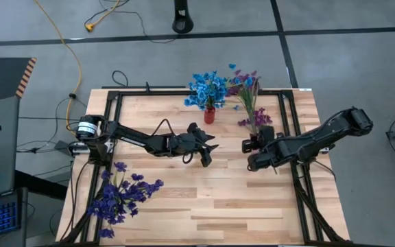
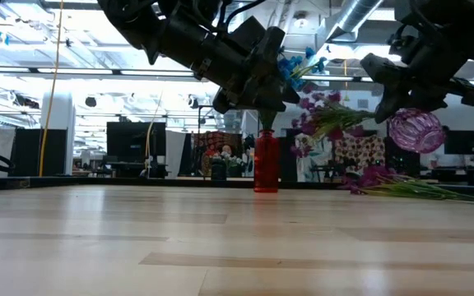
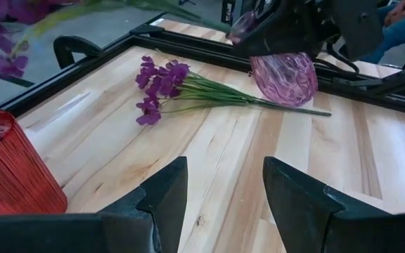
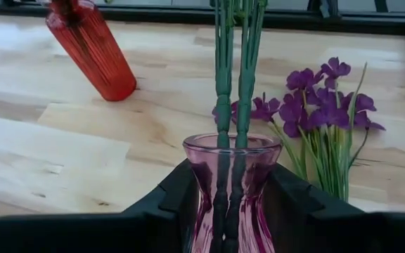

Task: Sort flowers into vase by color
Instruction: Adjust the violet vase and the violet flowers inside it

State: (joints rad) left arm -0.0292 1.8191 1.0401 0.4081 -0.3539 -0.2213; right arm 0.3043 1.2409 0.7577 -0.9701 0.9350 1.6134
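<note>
On table: indigo flowers (image 1: 121,197), green-stemmed

table top (image 1: 204,199): I see pale wood planks, smooth, with a soft satin sheen in the low view
table frame (image 1: 115,96): looks to me like black matt metal rail
red vase (image 4: 93,53): I read it as translucent ribbed glass, glossy
purple vase (image 4: 232,190): clear pink-purple glass, smooth at the neck, glossy; textured on the belly from my left wrist view
flowers (image 3: 162,84): cloth-like matt petals, plastic green stems with small ridges
right gripper (image 4: 230,211): I see matt black plastic fingers
left gripper (image 3: 220,200): same matt black finish
</note>
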